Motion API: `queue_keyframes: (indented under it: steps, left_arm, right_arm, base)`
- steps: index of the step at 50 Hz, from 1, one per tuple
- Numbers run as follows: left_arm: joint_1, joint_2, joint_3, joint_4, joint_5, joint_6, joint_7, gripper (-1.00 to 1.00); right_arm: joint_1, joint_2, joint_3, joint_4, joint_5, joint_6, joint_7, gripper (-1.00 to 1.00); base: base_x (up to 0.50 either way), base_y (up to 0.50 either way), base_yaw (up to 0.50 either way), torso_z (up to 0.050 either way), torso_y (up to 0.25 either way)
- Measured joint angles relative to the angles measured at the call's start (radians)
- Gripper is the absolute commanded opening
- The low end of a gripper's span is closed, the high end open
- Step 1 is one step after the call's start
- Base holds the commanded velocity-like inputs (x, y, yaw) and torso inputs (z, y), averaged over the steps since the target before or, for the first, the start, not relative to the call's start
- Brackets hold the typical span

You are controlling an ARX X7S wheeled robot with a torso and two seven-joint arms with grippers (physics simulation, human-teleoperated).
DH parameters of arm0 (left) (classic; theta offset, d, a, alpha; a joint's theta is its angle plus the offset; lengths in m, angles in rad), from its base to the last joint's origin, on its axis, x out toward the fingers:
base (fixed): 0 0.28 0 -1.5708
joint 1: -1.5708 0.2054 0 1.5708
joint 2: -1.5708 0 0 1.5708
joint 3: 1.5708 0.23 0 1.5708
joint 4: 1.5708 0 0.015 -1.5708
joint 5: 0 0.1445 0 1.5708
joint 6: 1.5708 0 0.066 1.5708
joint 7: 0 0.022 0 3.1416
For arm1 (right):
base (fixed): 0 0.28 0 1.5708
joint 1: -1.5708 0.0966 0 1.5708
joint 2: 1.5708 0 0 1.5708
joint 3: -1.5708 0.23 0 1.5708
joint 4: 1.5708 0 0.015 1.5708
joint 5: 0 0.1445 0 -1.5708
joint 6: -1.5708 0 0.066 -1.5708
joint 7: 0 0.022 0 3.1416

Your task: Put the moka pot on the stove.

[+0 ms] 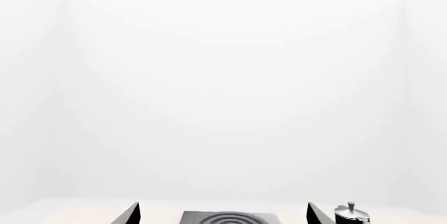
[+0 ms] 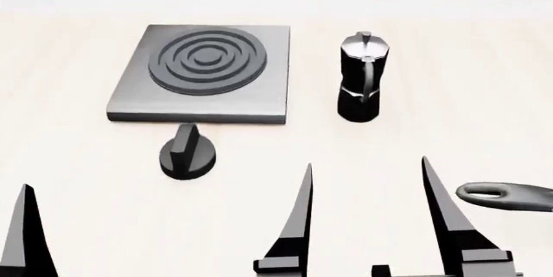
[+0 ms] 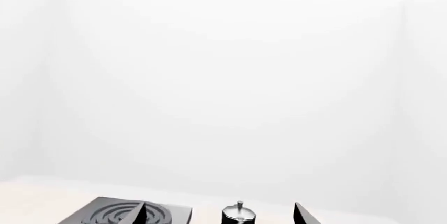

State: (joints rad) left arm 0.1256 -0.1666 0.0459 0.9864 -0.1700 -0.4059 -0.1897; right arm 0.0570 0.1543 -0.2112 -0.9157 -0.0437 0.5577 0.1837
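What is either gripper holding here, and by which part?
Nothing is held. The right gripper is open and empty, short of the moka pot, which stands free beside the stove. The left gripper shows only one finger in the head view.

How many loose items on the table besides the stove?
3: moka pot right of the stove, dial knob in front of it, pan handle at right edge, pan itself out of frame.

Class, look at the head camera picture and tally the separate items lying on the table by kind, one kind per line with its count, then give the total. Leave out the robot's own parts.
Stove: 1
Moka pot: 1
Round black dial knob: 1
Long grey handle, cut off at the picture's edge: 1
Total: 4
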Motion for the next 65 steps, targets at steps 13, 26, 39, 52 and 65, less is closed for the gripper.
queue_keyframes:
  steps: [13, 26, 39, 52, 65]
  left_arm:
    - [0.002, -0.016, 0.011, 0.008, -0.005, 0.003, -0.016, 1.0]
    - [0.002, -0.03, 0.022, 0.011, -0.009, 0.005, -0.031, 1.0]
    - [-0.001, -0.043, 0.029, 0.011, -0.014, 0.004, -0.047, 1.0]
    - [-0.003, -0.053, 0.035, 0.012, -0.026, 0.005, -0.061, 1.0]
    - [-0.002, -0.064, 0.037, 0.005, -0.035, 0.013, -0.073, 1.0]
  right_arm:
    - [0.003, 0.012, -0.007, -0.002, 0.01, 0.002, 0.015, 1.0]
    - [0.005, 0.022, -0.012, -0.001, 0.021, 0.002, 0.03, 1.0]
    - [0.007, 0.026, -0.007, 0.005, 0.04, 0.005, 0.045, 1.0]
    - [0.01, 0.042, -0.021, 0.007, 0.031, 0.013, 0.058, 1.0]
    - [0.009, 0.047, -0.025, 0.01, 0.045, 0.007, 0.064, 1.0]
  base:
    - [0.5, 0.07, 0.0, 0.0, 0.0]
    - [0.5, 0.07, 0.0, 0.0, 0.001]
    - [0.25, 0.03, 0.0, 0.0, 0.001]
    - [0.0, 0.37, 0.0, 0.0, 0.0]
    - [0.0, 0.27, 0.0, 0.0, 0.0]
